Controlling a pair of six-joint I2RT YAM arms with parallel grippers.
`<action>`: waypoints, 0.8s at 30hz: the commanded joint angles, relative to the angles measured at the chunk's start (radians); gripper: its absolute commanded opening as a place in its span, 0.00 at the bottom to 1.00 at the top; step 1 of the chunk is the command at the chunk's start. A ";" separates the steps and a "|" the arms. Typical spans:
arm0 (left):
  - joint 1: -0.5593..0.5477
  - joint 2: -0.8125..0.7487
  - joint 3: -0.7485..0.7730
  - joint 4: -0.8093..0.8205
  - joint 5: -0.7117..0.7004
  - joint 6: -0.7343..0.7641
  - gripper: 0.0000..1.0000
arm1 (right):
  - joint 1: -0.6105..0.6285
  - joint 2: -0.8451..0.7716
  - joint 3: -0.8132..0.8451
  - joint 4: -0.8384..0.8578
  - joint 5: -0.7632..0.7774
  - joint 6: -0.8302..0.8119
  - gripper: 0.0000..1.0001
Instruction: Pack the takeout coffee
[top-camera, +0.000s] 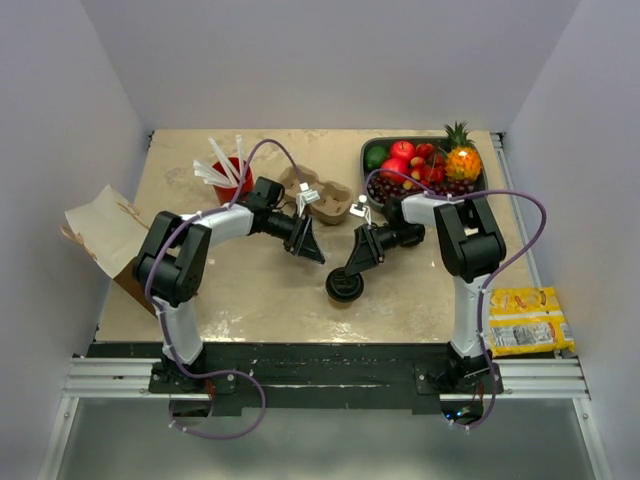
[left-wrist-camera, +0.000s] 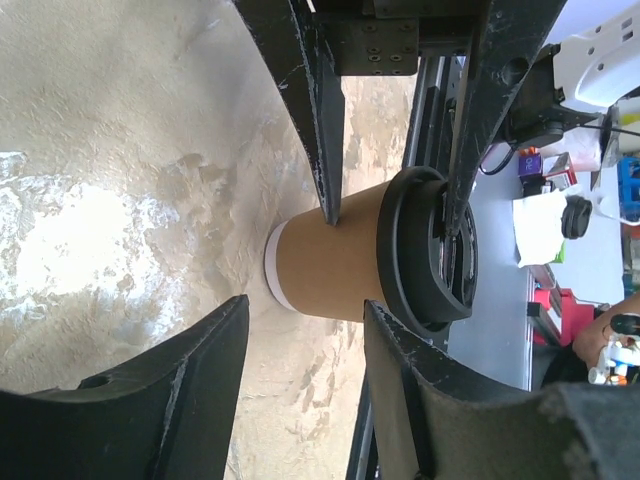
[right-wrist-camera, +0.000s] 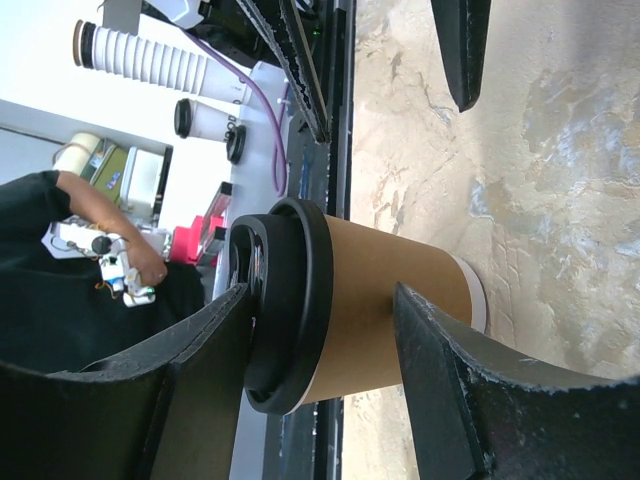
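Left arm (top-camera: 215, 228) and right arm (top-camera: 462, 300): white link shells, black joint housings, purple cables (top-camera: 541, 212) (one looped per arm). Fingers (left-wrist-camera: 150, 390) black, scuffed, wedge-shaped.

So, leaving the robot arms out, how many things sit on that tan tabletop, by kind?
Lidded takeout coffee cup: 1
Cardboard cup carrier: 1
Red cup of white sticks: 1
Black tray of fruit: 1
Brown paper bag: 1
Total: 5

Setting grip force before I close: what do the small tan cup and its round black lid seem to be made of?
The small tan cup looks like matte paperboard: flat, unglossy brown wall with a white band at its base. The round black lid is apparently thin moulded plastic: slight sheen and a raised, stepped rim.
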 joint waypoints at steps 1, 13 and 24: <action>0.004 -0.036 0.022 0.006 0.016 0.045 0.54 | 0.008 -0.002 0.011 0.041 0.116 -0.050 0.59; 0.002 -0.117 0.013 0.010 0.005 0.119 0.74 | 0.014 -0.186 0.033 0.341 0.226 0.286 0.74; -0.016 -0.177 0.019 -0.125 -0.039 0.254 0.80 | 0.014 -0.292 0.002 0.320 0.254 0.321 0.75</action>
